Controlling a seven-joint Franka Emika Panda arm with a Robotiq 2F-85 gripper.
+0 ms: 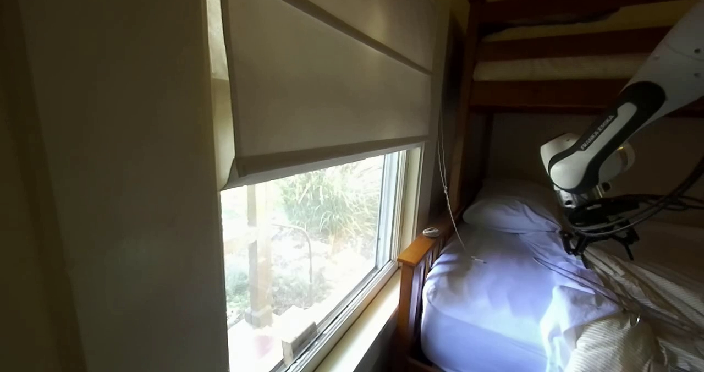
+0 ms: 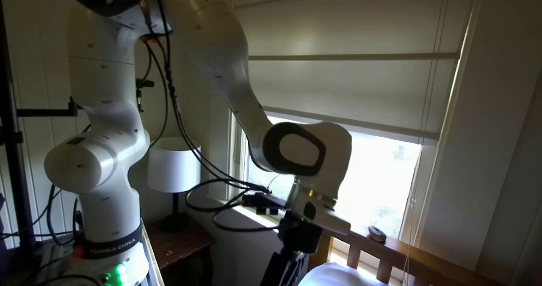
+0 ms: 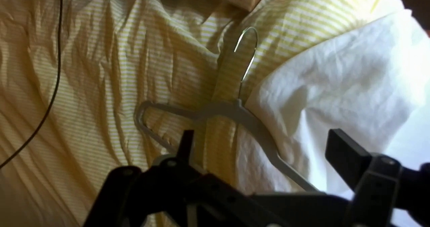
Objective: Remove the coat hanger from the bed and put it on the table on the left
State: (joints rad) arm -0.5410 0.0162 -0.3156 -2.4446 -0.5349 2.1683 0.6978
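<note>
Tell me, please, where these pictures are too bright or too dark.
In an exterior view, the window is burnt almost white; in both exterior views, the wall beside it is dim; in the wrist view, the bed whitens near the right edge, the claw is almost black, and the hanger glints at its wire end.

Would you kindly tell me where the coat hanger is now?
The coat hanger lies mid-frame in the wrist view, across striped bedding and, on its right side, white cloth; the open end effector partly hides its lower bar.
</note>
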